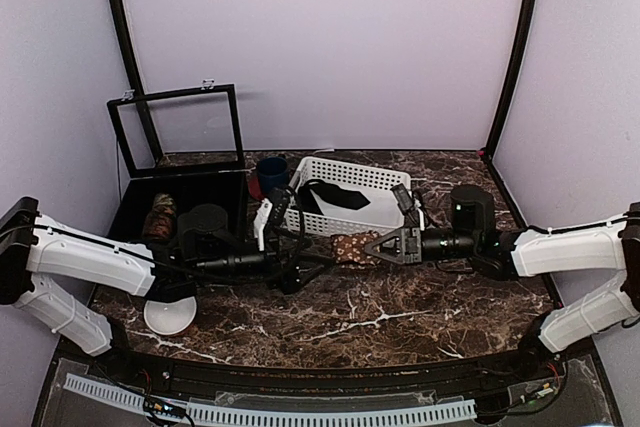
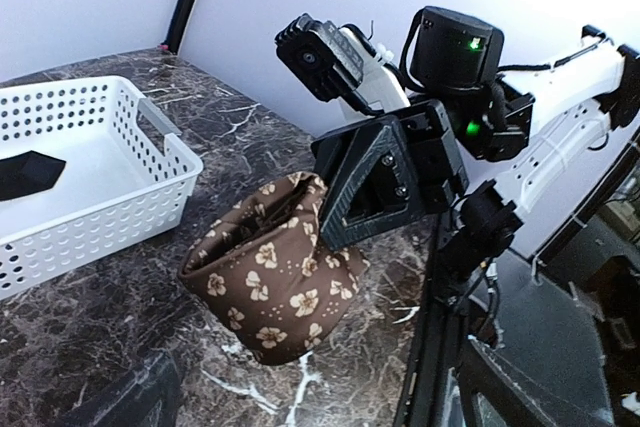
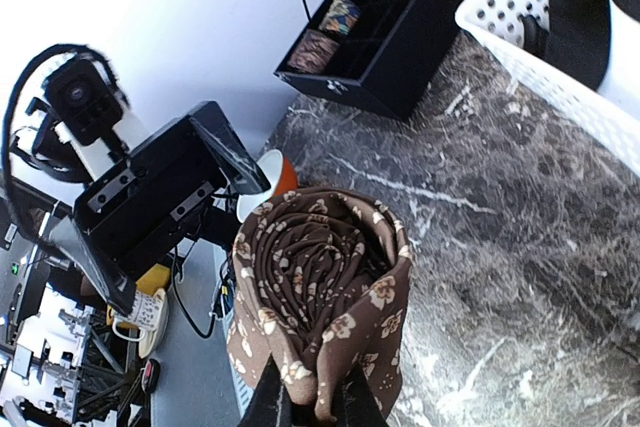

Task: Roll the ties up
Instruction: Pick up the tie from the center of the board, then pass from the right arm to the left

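Observation:
A rolled tie, a brown coil with tan flowers, is pinched at its lower edge by my right gripper. It is held well above the marble table in front of the white basket. In the right wrist view the coil faces the camera, its loose end clamped between the fingertips. In the left wrist view the coil hangs from the right gripper. My left gripper is open and empty, just left of the coil and not touching it. Two more rolled ties sit in the black box.
A black compartment box with its lid raised stands at the back left. A white basket with a black cloth inside stands behind the grippers, a dark blue cup beside it. A white bowl lies at the front left.

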Controlling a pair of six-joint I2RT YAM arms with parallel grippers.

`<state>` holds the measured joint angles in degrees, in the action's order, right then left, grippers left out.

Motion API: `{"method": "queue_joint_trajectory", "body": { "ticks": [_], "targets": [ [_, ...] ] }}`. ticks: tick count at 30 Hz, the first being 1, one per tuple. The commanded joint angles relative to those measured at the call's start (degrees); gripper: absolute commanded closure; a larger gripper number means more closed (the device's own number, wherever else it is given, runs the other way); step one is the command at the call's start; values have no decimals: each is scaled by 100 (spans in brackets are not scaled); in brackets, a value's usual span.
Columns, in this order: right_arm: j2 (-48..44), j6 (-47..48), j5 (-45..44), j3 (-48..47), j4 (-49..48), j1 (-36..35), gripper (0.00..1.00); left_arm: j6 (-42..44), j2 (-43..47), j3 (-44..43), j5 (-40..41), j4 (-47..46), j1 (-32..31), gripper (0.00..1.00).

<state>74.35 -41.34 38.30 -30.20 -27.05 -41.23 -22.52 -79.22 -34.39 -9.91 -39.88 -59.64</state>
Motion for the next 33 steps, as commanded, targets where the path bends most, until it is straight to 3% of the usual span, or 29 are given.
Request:
{"method": "queue_joint_trajectory", "body": {
  "ticks": [1, 4, 13, 21, 26, 33],
  "targets": [
    [-134, -40, -11, -45, -749, -20, 100, -1055, 135, 37, -1339, -325, 308, 1],
    [-114, -40, -11, -126, -772, -63, 100, -1404, -3, -65, -1645, -578, 356, 1],
    [-156, -40, -11, -316, -372, -201, 100, -1535, -216, -233, -1444, -547, 437, 1],
    [-300, -40, -11, -584, 984, -201, 100, -1124, -81, -273, -855, 129, 495, 1],
    [-280, -40, -11, -537, 664, -201, 100, -1235, -318, -368, -1298, -169, 577, 1],
    [-239, -40, -11, -938, 1464, -201, 100, -1207, -262, -281, -1566, -418, 655, 1]
  ]
}}
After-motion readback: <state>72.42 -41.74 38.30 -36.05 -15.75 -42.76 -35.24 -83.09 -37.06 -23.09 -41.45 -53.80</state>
